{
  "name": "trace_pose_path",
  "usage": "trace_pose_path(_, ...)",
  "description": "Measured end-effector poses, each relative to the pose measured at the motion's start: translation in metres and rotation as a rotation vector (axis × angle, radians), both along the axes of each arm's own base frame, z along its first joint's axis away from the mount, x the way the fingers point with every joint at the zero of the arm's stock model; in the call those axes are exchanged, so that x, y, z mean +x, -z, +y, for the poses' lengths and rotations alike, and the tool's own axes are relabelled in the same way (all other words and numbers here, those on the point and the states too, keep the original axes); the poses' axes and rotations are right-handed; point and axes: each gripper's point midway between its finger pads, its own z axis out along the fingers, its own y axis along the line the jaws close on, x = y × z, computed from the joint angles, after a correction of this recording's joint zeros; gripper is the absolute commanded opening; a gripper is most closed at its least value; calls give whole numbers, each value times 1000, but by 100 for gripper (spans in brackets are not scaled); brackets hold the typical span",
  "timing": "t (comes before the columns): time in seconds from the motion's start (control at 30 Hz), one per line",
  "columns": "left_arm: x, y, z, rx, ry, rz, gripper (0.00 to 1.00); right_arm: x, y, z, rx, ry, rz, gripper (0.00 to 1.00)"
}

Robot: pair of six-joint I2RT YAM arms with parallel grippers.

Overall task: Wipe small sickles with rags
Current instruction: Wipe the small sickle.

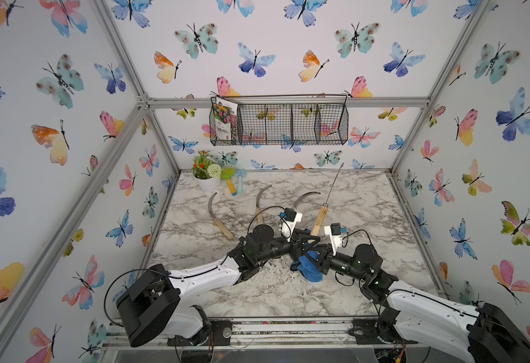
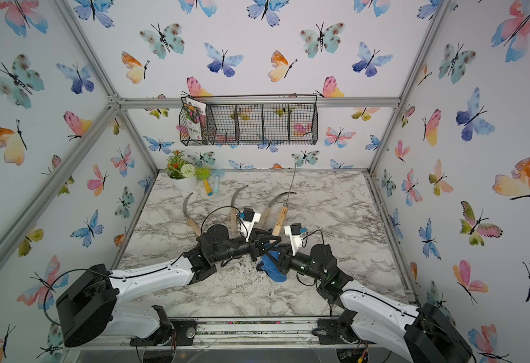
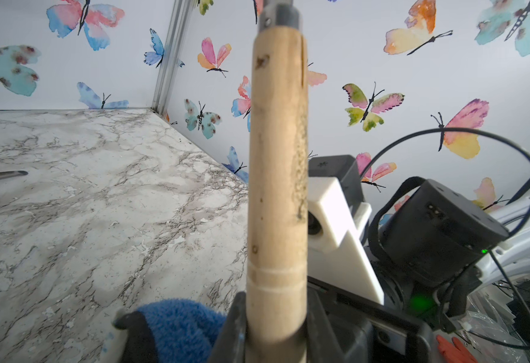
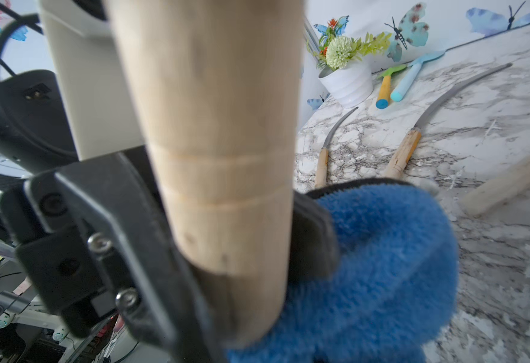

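My left gripper (image 1: 308, 236) (image 3: 276, 330) is shut on the pale wooden handle of one small sickle (image 1: 319, 220) (image 2: 279, 220) (image 3: 277, 176). It holds the sickle off the table, thin grey blade rising toward the back wall. My right gripper (image 1: 316, 255) (image 2: 282, 255) is shut on the fluffy blue rag (image 1: 308, 267) (image 2: 273, 267) (image 4: 383, 267). The rag lies against the low end of that handle (image 4: 216, 141), beside the left fingers (image 4: 100, 251). Three more small sickles (image 1: 218, 213) (image 1: 260, 201) (image 1: 304, 198) lie flat behind the arms.
A white flower pot (image 1: 208, 183) stands in the back left corner, with yellow- and blue-handled toy tools (image 1: 235, 186) beside it. A black wire basket (image 1: 279, 124) holding a seed packet hangs on the back wall. The marble table (image 1: 367, 220) is walled on three sides.
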Motion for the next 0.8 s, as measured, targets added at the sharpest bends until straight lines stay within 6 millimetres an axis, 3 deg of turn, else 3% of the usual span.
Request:
trace_pose_path(0.17,13,15,5,36,-51,24,0,9,13,10,-39,-4,53,2)
trace_pose_path(0.47,2,8,-1,18,-13,7,0,1,6,-3,-34,16,45,2)
trace_pose_path(0.8,13,28,8,80,-75,32,0,12,26,7,-80,30,89,2)
